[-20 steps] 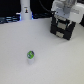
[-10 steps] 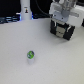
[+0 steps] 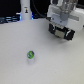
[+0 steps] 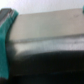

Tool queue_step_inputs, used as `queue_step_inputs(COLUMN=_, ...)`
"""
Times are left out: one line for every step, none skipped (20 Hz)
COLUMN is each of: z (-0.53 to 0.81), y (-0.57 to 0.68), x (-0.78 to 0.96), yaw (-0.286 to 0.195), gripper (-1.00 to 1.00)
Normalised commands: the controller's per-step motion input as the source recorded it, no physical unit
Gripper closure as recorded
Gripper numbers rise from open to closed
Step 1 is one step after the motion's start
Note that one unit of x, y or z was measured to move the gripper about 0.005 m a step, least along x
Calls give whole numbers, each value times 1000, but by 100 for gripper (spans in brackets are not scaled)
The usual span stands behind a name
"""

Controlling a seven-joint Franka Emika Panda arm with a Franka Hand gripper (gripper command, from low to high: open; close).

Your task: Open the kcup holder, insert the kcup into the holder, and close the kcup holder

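fingers near the black kcup holder, opening unclear in the blur, well apart from the kcup

We see a pale, evenly lit white tabletop, a dark background behind it, a tall white post, possibly carrying a black mark.
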Motion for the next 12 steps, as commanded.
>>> queue_step_inputs(z=167, y=-313, x=938, yaw=-73, gripper=100)
queue_step_inputs(z=169, y=-313, x=938, yaw=-70, gripper=100)
queue_step_inputs(z=175, y=-318, x=937, yaw=-67, gripper=100)
queue_step_inputs(z=175, y=-325, x=936, yaw=-67, gripper=100)
queue_step_inputs(z=171, y=-329, x=935, yaw=-65, gripper=100)
queue_step_inputs(z=170, y=-333, x=934, yaw=-62, gripper=100)
queue_step_inputs(z=164, y=-352, x=930, yaw=-64, gripper=100)
queue_step_inputs(z=172, y=-348, x=924, yaw=-68, gripper=100)
queue_step_inputs(z=160, y=-389, x=909, yaw=-72, gripper=100)
queue_step_inputs(z=150, y=-395, x=890, yaw=-77, gripper=100)
queue_step_inputs(z=157, y=-393, x=865, yaw=-77, gripper=100)
queue_step_inputs(z=175, y=-410, x=845, yaw=-83, gripper=100)
